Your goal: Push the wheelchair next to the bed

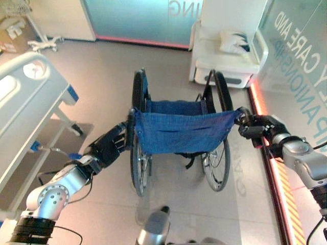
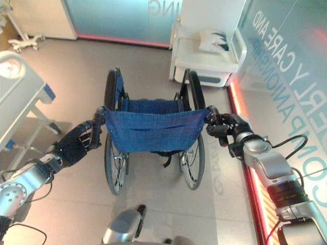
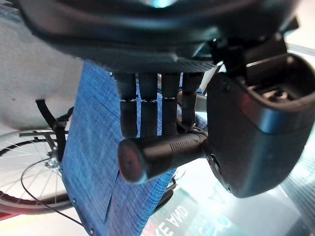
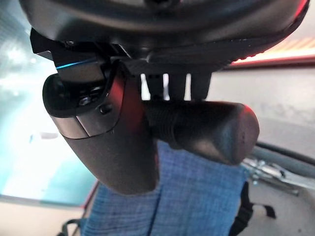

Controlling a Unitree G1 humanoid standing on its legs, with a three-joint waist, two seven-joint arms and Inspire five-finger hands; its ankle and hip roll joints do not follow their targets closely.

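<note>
Left hand [image 1: 108, 147] and right hand [image 1: 251, 126] each grip a wheelchair [image 1: 176, 130] handle; bed [image 1: 23, 102] edge lies beyond the left hand, open floor [image 1: 107, 76] ahead.

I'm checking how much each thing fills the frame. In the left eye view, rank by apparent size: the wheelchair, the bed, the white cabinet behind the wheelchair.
1. wheelchair, largest.
2. bed and white cabinet: unsure. The bed is cut off by the frame edge and nearer; the cabinet is farther away.
</note>
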